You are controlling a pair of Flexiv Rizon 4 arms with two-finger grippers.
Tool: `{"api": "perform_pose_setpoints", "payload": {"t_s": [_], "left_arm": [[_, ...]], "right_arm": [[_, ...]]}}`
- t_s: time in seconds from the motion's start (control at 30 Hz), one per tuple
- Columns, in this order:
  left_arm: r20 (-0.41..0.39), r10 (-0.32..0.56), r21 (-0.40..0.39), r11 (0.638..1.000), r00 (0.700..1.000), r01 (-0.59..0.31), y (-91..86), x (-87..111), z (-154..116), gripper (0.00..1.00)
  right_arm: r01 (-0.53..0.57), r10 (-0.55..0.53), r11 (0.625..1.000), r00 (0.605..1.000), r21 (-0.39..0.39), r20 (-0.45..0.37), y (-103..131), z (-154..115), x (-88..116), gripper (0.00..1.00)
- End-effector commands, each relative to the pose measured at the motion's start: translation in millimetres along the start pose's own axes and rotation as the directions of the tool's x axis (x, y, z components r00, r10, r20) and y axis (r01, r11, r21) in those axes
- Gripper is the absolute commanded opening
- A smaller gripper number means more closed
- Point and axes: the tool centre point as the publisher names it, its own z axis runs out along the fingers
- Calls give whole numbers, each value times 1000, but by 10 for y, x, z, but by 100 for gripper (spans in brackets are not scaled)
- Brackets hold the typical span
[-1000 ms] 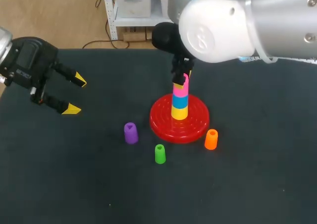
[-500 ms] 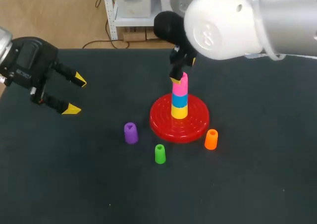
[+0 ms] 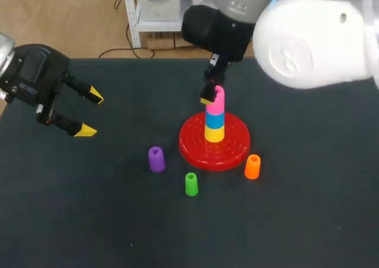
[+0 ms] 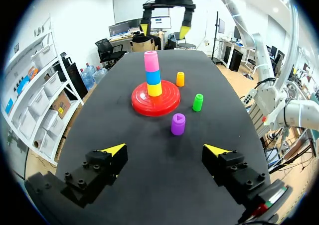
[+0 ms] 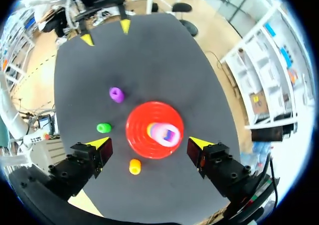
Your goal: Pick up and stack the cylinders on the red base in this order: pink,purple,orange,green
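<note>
We are holding our left hand (image 4: 165,150) wide open over the dark desk (image 3: 308,209), and it is gripping nothing. Ahead of this hand the purple cylinder (image 3: 156,159) is standing nearest. The green cylinder (image 3: 190,184) is standing a bit further on and off to one side. Past them the red base (image 3: 237,146) is carrying a yellow piece (image 3: 214,134), a blue piece (image 3: 215,119) and the pink cylinder (image 3: 217,102) on top. The orange cylinder (image 3: 253,166) is standing just beside the base. Our right hand (image 5: 148,144) is hanging right above the pink cylinder with its fingers spread apart, holding nothing.
</note>
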Motion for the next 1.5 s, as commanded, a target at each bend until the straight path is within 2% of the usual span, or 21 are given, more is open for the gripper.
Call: {"api": "perform_pose_setpoints", "payload": {"t_s": [0.03,0.4,0.47,0.53,0.6,0.7,1.03,1.17,1.5], "left_arm": [[1,1,-1,1000,1000,-1,1,6,4,100],[1,1,-1,1000,1000,-1,1,6,4,100],[1,1,-1,1000,1000,-1,1,6,4,100],[1,1,-1,1000,1000,-1,1,6,4,100],[1,1,-1,1000,1000,-1,1,6,4,100],[1,1,-1,1000,1000,-1,1,6,4,100],[1,1,-1,1000,1000,-1,1,6,4,100],[1,1,-1,1000,1000,-1,1,6,4,100],[1,1,-1,1000,1000,-1,1,6,4,100]], "right_arm": [[-36,35,999,998,20,46,47,-38,-21,100],[-36,35,999,998,20,46,47,-38,-21,100],[44,-43,999,996,-3,73,156,-102,-79,100],[127,-125,991,990,-43,62,329,-59,-207,100],[202,-199,974,979,-100,38,492,39,-317,100],[262,-258,950,965,-167,47,674,202,-436,100],[347,-351,894,936,-282,41,1009,860,-710,100],[361,-371,887,929,-288,23,1025,1069,-728,100],[357,-368,903,930,-239,-4,972,1416,-647,100]]}}
